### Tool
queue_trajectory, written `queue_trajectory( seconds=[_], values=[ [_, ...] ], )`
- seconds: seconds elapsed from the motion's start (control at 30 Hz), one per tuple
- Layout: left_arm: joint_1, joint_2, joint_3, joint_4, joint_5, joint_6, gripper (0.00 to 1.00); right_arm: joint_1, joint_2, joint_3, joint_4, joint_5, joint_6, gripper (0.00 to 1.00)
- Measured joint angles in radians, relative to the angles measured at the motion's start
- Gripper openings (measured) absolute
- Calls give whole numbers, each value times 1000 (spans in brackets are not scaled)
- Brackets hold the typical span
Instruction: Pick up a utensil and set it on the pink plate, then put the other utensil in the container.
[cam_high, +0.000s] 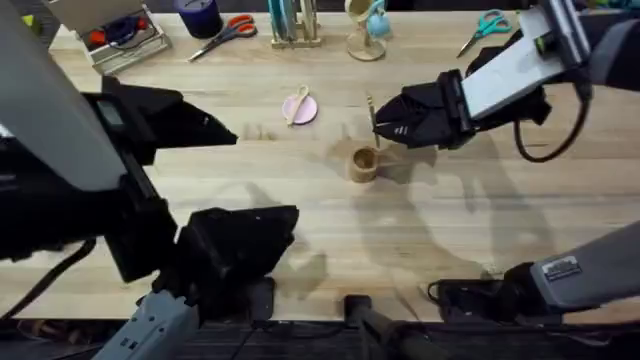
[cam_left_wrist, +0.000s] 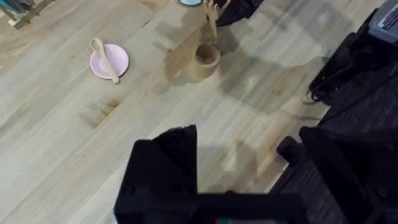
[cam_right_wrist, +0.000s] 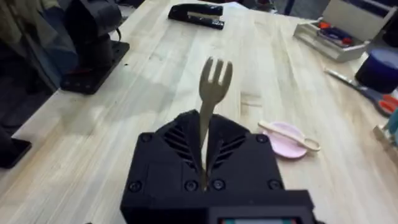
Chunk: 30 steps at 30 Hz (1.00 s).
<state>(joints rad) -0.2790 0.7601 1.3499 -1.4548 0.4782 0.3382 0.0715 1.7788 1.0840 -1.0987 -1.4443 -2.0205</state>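
The wooden spoon (cam_high: 296, 104) lies across the small pink plate (cam_high: 308, 110), also seen in the left wrist view as spoon (cam_left_wrist: 104, 57) on plate (cam_left_wrist: 117, 62). My right gripper (cam_high: 378, 128) is shut on the wooden fork (cam_high: 371, 113), holding it just beyond and above the round wooden cup (cam_high: 363, 163). In the right wrist view the fork (cam_right_wrist: 214, 81) stands up from between the jaws, tines away, with the plate (cam_right_wrist: 281, 144) off to one side. My left gripper (cam_high: 245, 240) hovers high near the front left, away from the cup (cam_left_wrist: 205, 57).
Along the far edge stand a tray of small items (cam_high: 120, 35), a dark-blue cup (cam_high: 200, 15), orange scissors (cam_high: 228, 33), a wooden rack (cam_high: 292, 28) and teal scissors (cam_high: 487, 25). A black stapler (cam_right_wrist: 196, 12) lies on the table.
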Motion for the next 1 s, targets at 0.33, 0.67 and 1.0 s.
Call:
queue_trajectory(
  seconds=[0.33,0.67,1.0],
  values=[
    [0,0,0,0,0,0,993,2,113,0,54,-16,-7,34],
    [0,0,0,0,0,0,993,5,115,0,68,-21,-14,33],
    [0,0,0,0,0,0,993,39,170,-1,110,-23,-15,33]
  ],
)
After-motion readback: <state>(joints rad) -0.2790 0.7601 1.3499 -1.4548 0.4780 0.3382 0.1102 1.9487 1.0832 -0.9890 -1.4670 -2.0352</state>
